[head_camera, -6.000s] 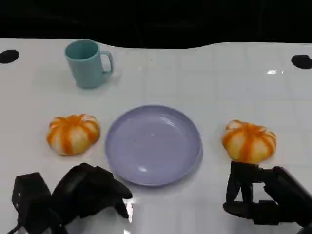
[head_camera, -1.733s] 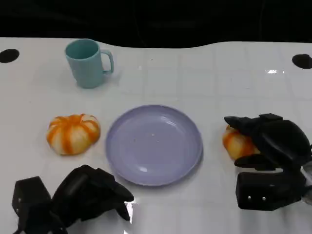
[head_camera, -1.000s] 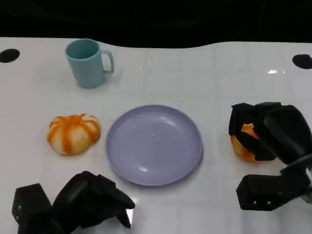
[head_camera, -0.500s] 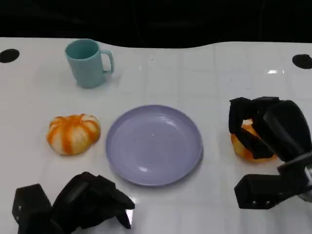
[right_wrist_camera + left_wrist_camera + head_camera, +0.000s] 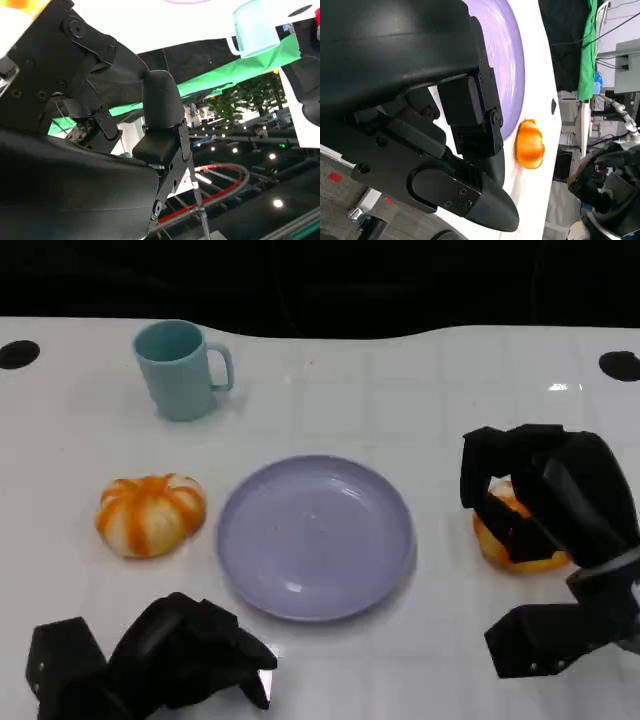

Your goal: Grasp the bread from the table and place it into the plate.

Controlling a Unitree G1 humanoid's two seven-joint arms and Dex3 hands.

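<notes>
On the white counter (image 5: 400,380) the right hand (image 5: 540,505) is above a bread roll (image 5: 510,540), orange-striped, its black fingers (image 5: 485,465) shut and not holding it; the roll is touching the counter. It sits to the right of the lavender plate (image 5: 315,537), apart from its rim. A second bread roll (image 5: 150,514) lies on the counter just left of the plate. A teal mug (image 5: 180,370) stands upright at the far left. The left hand (image 5: 180,655) rests low at the near left, fingers curled in and holding nothing.
</notes>
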